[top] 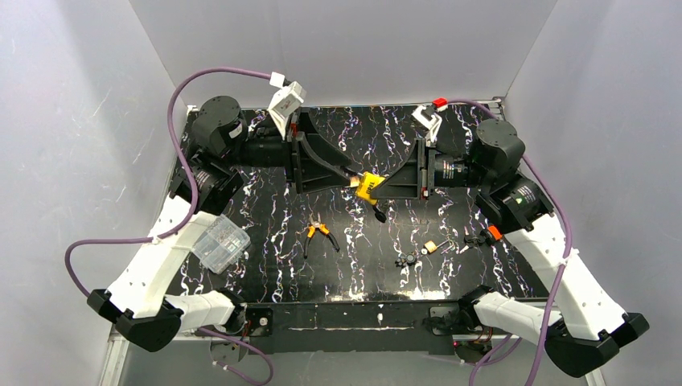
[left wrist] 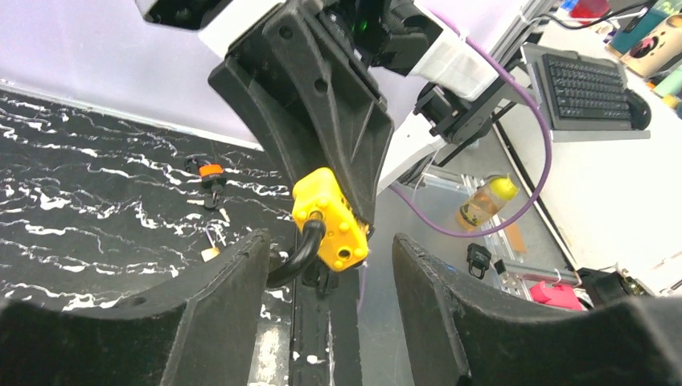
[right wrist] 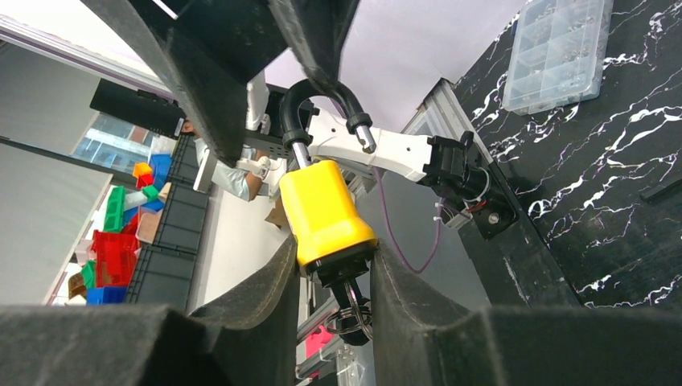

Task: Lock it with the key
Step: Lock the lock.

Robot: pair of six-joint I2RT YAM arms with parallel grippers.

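Closely, pale walls (top: 346,48) flank the marbled table (top: 370,277) and padlock (top: 367,186).

The left arm (top: 165,261) and the right arm (top: 575,277) are built of white shells and black joints. 1 purple cable (top: 178,100) is strung along each. The left gripper (top: 351,174) and the right gripper (top: 384,187) are fitted with broad black wedge-shaped fingers (left wrist: 217,314). A small green mark (top: 521,193) is borne by the right arm.

Bright even diffuse light, faint shadows on the tabletop (top: 354,269), white walls (top: 80,121) washed pale, yellow padlock (right wrist: 324,211) sharp in wrist views, foreground blurred.
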